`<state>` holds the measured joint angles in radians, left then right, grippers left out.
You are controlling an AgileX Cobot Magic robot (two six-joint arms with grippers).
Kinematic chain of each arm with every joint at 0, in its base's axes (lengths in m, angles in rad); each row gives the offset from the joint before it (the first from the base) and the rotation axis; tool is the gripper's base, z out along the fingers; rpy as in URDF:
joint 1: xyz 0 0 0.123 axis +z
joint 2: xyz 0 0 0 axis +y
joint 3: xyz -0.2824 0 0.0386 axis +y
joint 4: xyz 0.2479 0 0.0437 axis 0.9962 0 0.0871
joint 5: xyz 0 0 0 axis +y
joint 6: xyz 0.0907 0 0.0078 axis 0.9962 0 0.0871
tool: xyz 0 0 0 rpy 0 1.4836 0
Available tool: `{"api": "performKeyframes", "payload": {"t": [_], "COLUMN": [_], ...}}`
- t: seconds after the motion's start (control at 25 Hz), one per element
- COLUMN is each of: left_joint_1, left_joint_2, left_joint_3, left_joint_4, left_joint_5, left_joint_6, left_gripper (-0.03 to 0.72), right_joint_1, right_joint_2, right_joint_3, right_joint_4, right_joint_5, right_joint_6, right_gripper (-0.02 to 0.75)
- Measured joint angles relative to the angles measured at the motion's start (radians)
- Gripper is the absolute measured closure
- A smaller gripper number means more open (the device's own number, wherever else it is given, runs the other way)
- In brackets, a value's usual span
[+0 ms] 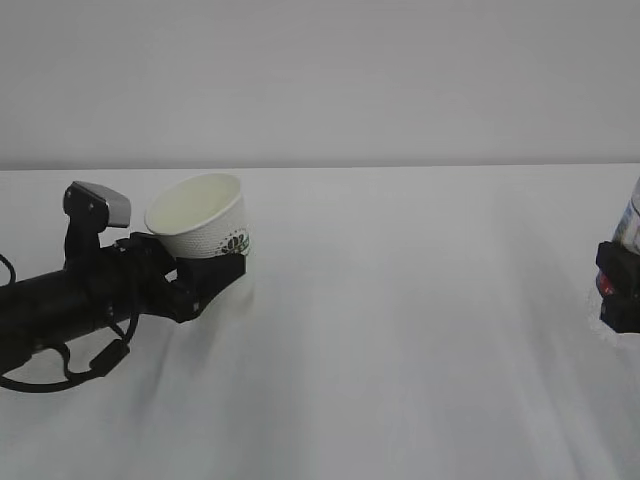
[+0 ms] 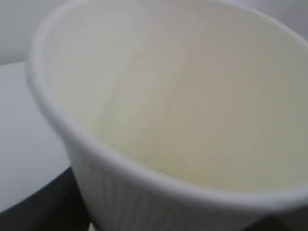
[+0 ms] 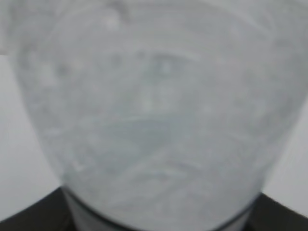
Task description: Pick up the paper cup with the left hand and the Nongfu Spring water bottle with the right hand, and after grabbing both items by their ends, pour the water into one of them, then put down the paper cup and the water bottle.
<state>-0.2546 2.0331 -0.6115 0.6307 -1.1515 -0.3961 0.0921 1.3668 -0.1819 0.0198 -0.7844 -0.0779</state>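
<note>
While the left gripper (image 1: 205,272) clasps the light, crushable paper cup (image 1: 200,228) by its base, tilted, the right gripper (image 1: 618,290) holds the slick, heavier Nongfu Spring water bottle (image 1: 629,222) low.

The paper cup (image 1: 200,225) lies far left, the Nongfu Spring water bottle (image 1: 629,222) far right.

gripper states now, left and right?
Left gripper: closed on the cup, holding it tilted.
Right gripper: closed on the bottle, at the frame's edge.
</note>
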Motion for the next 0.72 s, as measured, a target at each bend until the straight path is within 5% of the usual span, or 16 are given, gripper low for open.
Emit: {"api": "performKeyframes", "payload": {"t": [0.72], "left_joint_1": [-0.035], "left_joint_2": [-0.007], "left_joint_3": [0.0], "left_joint_4": [0.208], "left_joint_5": [0.0], "left_joint_6": [-0.093], "left_gripper": [0.141], "right_joint_1": [0.0], "right_joint_2": [-0.249], "right_joint_3": [0.0], "right_joint_4": [-0.001], "right_joint_5": [0.26], "right_joint_6": [0.012], "right_gripper": [0.33]}}
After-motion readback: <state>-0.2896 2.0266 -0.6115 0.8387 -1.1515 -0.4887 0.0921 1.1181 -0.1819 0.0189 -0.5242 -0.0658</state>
